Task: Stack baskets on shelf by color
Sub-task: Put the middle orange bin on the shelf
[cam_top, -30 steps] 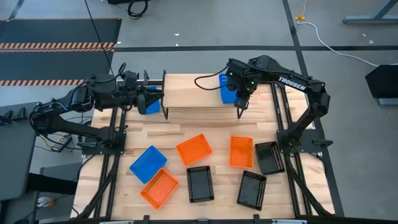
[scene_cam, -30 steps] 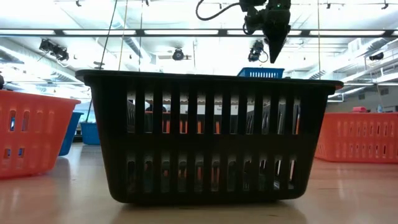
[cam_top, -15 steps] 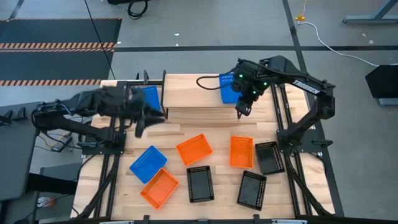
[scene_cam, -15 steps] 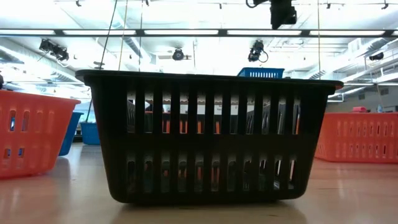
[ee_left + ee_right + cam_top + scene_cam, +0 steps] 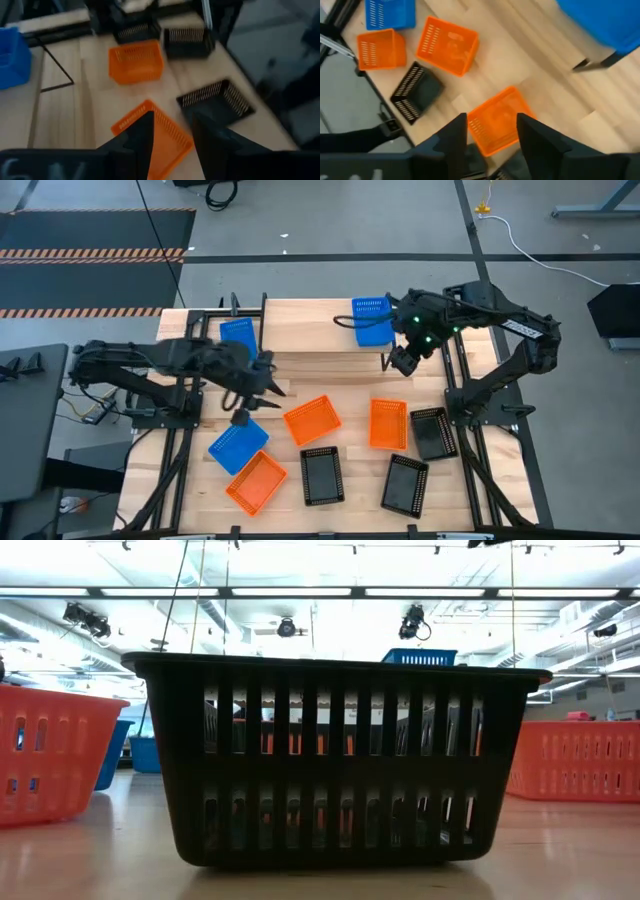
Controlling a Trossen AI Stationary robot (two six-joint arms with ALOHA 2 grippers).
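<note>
The shelf [image 5: 310,330] stands at the table's far side. One blue basket [image 5: 372,320] sits on its right end, and another blue basket [image 5: 238,335] lies beside its left end. On the table nearer me lie a third blue basket [image 5: 238,443], three orange baskets [image 5: 312,420] and three black baskets [image 5: 322,476]. My left gripper [image 5: 262,385] hangs open and empty above the table, in front of the shelf's left end, with an orange basket [image 5: 155,132] below it. My right gripper [image 5: 403,363] hangs open and empty by the shelf's right end, above another orange basket [image 5: 500,120].
Black frame rails [image 5: 180,440] run along the table's left and right sides. In the low view a black basket [image 5: 335,760] fills the foreground, with orange baskets [image 5: 50,755] on either side of it. There is bare wood between the shelf and the loose baskets.
My left gripper has left the blue basket beside the shelf's left end. It has moved down, toward the near edge and the right, and rolled as it went. My right gripper has risen out of the low view and moved toward the table's right edge. No basket has moved.
</note>
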